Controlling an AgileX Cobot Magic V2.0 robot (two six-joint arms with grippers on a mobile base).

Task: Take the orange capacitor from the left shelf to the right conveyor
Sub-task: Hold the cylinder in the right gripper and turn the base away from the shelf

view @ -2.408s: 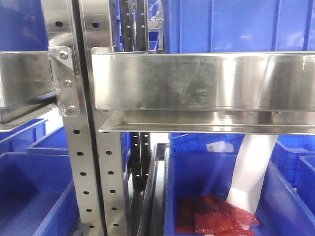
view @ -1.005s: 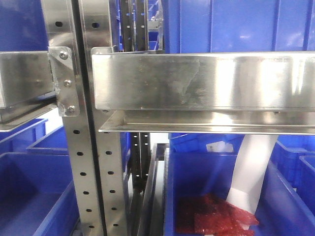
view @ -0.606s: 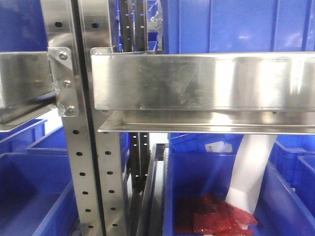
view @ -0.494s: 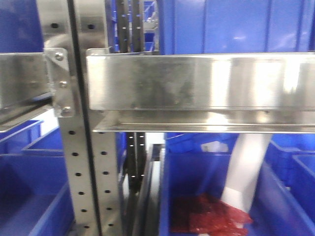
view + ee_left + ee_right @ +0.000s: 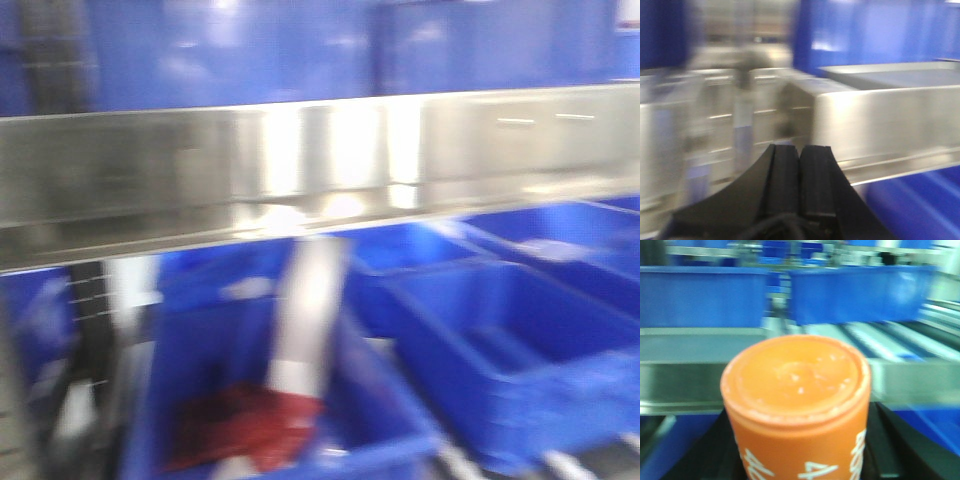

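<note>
One blue bin [image 5: 200, 345] holds red packets [image 5: 240, 428]; right jaws clasp the orange capacitor [image 5: 795, 385].

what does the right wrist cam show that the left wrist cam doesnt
Only the right wrist view shows the orange capacitor, its rimmed top facing the camera and white print on its side. It sits between the dark fingers of the right end effector. Only the left wrist view shows the left end effector, its two fingers pressed together with nothing between them. Both views are blurred, and both show brushed-steel shelf fronts and blue bins.
</note>
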